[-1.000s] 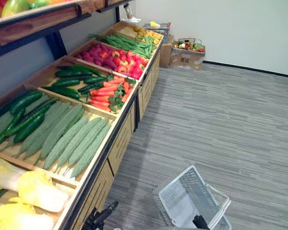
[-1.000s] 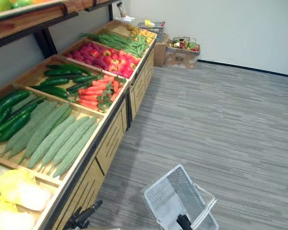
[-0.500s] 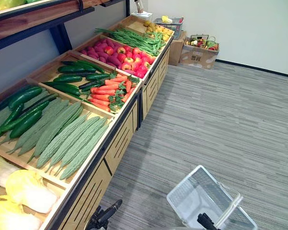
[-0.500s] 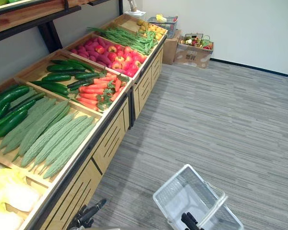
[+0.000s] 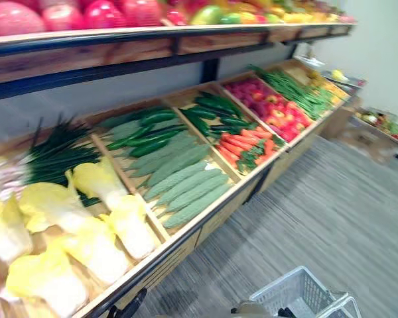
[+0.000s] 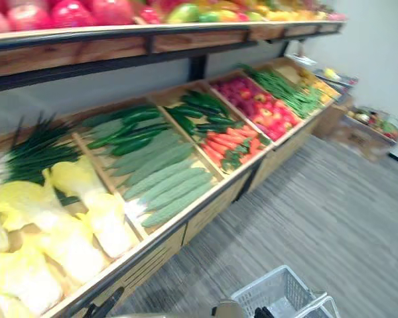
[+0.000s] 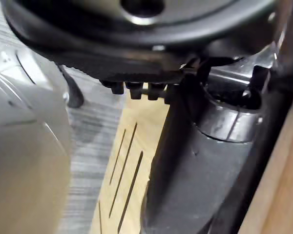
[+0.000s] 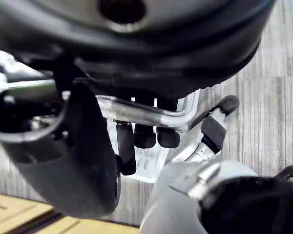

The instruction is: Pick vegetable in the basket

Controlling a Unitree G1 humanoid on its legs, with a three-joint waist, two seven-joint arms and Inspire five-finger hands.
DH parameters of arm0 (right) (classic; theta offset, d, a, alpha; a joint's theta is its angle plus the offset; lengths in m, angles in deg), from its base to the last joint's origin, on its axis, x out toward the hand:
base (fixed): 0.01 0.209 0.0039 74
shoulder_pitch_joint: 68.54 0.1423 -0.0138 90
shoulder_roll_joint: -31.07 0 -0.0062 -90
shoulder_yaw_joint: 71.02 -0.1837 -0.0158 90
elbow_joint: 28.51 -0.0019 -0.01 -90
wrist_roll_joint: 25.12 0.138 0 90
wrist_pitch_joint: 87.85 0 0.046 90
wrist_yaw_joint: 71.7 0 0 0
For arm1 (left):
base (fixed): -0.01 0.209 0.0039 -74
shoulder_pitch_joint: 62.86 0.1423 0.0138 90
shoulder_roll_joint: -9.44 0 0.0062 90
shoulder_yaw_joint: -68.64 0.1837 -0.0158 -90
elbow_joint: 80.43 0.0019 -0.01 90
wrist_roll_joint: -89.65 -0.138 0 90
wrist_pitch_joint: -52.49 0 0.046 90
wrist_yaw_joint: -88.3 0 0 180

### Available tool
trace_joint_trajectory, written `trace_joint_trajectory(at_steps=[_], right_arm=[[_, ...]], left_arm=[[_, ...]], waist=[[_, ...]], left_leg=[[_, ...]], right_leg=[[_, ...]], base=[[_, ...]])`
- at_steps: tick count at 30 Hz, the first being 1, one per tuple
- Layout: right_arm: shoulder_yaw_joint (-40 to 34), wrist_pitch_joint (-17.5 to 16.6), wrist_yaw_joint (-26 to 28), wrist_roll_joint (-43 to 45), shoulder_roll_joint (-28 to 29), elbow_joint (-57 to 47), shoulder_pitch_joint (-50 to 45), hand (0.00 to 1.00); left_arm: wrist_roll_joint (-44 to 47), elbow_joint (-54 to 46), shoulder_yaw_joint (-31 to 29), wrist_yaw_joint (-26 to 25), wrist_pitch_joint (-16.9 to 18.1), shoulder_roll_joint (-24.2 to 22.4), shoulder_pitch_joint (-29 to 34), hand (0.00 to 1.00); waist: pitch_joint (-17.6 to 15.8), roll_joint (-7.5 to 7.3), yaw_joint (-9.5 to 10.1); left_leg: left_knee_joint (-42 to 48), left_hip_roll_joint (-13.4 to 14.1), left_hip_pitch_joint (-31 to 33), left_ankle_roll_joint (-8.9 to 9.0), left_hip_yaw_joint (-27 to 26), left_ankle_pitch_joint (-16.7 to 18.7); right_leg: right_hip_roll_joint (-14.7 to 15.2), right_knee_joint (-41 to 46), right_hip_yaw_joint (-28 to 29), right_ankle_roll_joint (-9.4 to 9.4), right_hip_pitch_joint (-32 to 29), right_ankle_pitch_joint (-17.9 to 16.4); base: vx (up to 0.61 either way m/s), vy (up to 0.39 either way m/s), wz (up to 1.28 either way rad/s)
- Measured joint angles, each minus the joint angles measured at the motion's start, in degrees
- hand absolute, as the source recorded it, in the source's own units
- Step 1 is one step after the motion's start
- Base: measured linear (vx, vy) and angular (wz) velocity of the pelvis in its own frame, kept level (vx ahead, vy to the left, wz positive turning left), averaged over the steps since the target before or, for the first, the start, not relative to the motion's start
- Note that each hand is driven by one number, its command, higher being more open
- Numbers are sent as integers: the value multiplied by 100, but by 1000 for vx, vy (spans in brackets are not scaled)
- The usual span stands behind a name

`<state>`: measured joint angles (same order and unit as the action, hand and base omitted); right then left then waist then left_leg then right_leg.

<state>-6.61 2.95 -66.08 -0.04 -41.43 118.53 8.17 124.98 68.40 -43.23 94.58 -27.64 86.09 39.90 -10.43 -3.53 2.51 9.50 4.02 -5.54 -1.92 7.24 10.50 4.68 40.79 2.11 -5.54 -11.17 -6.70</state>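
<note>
Along the wooden stand (image 5: 205, 222), running from the robot's left, pale yellow cabbages (image 5: 93, 245) are lying in the nearest bin. Past them are dark green onions (image 5: 60, 156), cucumbers (image 5: 142, 132), long ridged gourds (image 5: 186, 185), carrots (image 5: 242, 142), purplish-red sweet potatoes, red apples and green beans (image 5: 298, 93) at the far end, all of it under an upper shelf (image 5: 152, 40) of fruit. Low in front of the cabbage bin, the left hand (image 5: 134, 303) is hanging close to the slatted front of the stand. Its fingers (image 7: 136, 90) are looking straight and relaxed, and they are holding nothing. Further right, the white wire basket (image 5: 298, 295) is hanging above the grey floor (image 5: 345, 218), well apart from the bins. The right hand (image 8: 88, 161) is carrying it, with its fingers (image 8: 145, 137) curling round the metal handle (image 8: 151, 114). No vegetable is showing in the visible part of the basket, so by my reading the task is only beginning: the basket is in hand and the robot is facing the produce. Choosing a vegetable, reaching over with the free left hand, lifting it out and dropping it into the basket are all left to do.
</note>
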Motion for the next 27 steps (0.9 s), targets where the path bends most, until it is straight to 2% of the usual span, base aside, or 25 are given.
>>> trace_joint_trajectory(at_steps=[1,2,3,4,5,6,7,8,9,10,14,17,19,21,22,23,24,26,27], right_arm=[[-27,-1,87,103,28,4,-16,0],[-21,26,125,106,9,10,-27,0],[-14,14,143,107,10,12,-52,0],[7,-21,135,99,41,11,-100,0],[18,-42,133,93,98,15,-135,0],[-13,-79,129,93,114,48,-99,0],[-16,-92,159,91,56,34,-77,0],[-19,-132,124,73,-9,9,-64,0],[-19,-156,103,36,-34,9,-58,0],[19,-140,91,-157,-98,13,-7,0],[197,-74,32,-537,-164,12,268,0],[185,18,-10,-541,28,-1,404,0],[153,61,-12,-519,19,13,416,0],[-55,63,-39,-468,77,18,375,0],[-171,70,-90,-425,73,22,323,0],[-211,76,-121,-363,74,30,296,0],[-230,73,-148,-218,45,25,246,0],[-228,84,-184,-98,-6,25,233,0],[-217,123,-192,-75,-34,26,230,0]], left_arm=[[-2,-4,-4,12,1,-62,-12,100],[-2,-5,-4,26,4,-99,-16,100],[-2,-8,-3,48,5,-168,-21,100],[13,-17,-16,64,9,-202,-18,100],[9,-24,-55,107,7,-168,-19,100],[11,37,-78,71,-15,-184,9,100],[10,47,-88,72,-19,-240,41,100],[12,47,-99,69,-27,-313,47,100],[13,48,-98,61,-34,-323,52,100],[19,43,-94,29,-47,-392,77,100],[83,-9,-41,27,-46,-359,134,100],[297,-88,79,-4,-38,-266,157,100],[296,-140,137,-5,-18,-259,141,100],[286,-157,216,5,9,-239,124,100],[221,-161,243,19,2,-230,101,100],[203,-161,247,24,-5,-229,86,100],[107,-160,247,14,-10,-233,42,100],[4,-125,250,-4,-41,-233,81,100],[7,-118,266,-60,-62,-197,158,100]], waist=[[21,33,-26],[36,50,-21],[75,79,-18],[179,15,-3],[247,-85,12],[366,-74,23],[411,38,23],[421,166,21],[431,210,23],[456,259,28],[497,197,68],[587,62,133],[600,46,134],[596,28,89],[591,27,-3],[594,14,-4],[594,21,-16],[589,50,-5],[610,106,-4]], left_leg=[[111,-23,60,-2,270,115],[169,-33,53,15,373,187],[334,-55,52,93,536,329],[489,-131,79,194,629,492],[520,-199,81,254,628,553],[571,-147,72,345,567,636],[572,-35,74,366,435,633],[518,83,60,445,283,590],[454,132,42,513,225,547],[228,240,-82,688,74,379],[-71,302,-188,745,-67,141],[-234,224,-77,777,-93,-85],[-301,186,-18,816,-173,-186],[-540,166,-15,699,-576,-371],[-457,225,17,627,-1290,-344],[-330,271,79,598,-1593,-304],[-84,382,161,543,-2230,-255],[-126,364,163,590,-2435,-323],[-313,269,111,534,-2406,-398]], right_leg=[[-213,-535,265,-43,3,-22],[-303,-772,372,-45,2,-20],[-443,-1183,522,-40,31,2],[-489,-1629,606,-71,46,315],[-430,-1762,568,-41,51,453],[-378,-1906,425,91,248,89],[-423,-2037,305,139,344,27],[-463,-2150,156,160,457,14],[-470,-2198,73,168,520,9],[-484,-2265,-115,194,680,-6],[-461,-2355,-296,224,836,-24],[-353,-2726,-414,236,928,-30],[-260,-2922,-637,292,1049,-48],[-110,-3018,-1026,332,1155,-23],[-6,-3066,-1421,355,1221,-34],[43,-3056,-1542,363,1247,-40],[145,-3051,-1761,357,1315,-52],[242,-2993,-1841,306,1355,-106],[228,-2987,-1679,285,1328,-116]], base=[[196,-67,118],[203,-103,108],[238,-144,84],[256,-169,76],[312,-238,60],[328,-261,45],[358,-293,60],[246,-211,55],[219,-215,86],[152,-166,70],[31,-89,41],[-44,-42,22],[-98,-18,54],[-183,-5,101],[-146,11,114],[-134,42,132],[-111,86,96],[-135,123,53],[-98,113,10]])
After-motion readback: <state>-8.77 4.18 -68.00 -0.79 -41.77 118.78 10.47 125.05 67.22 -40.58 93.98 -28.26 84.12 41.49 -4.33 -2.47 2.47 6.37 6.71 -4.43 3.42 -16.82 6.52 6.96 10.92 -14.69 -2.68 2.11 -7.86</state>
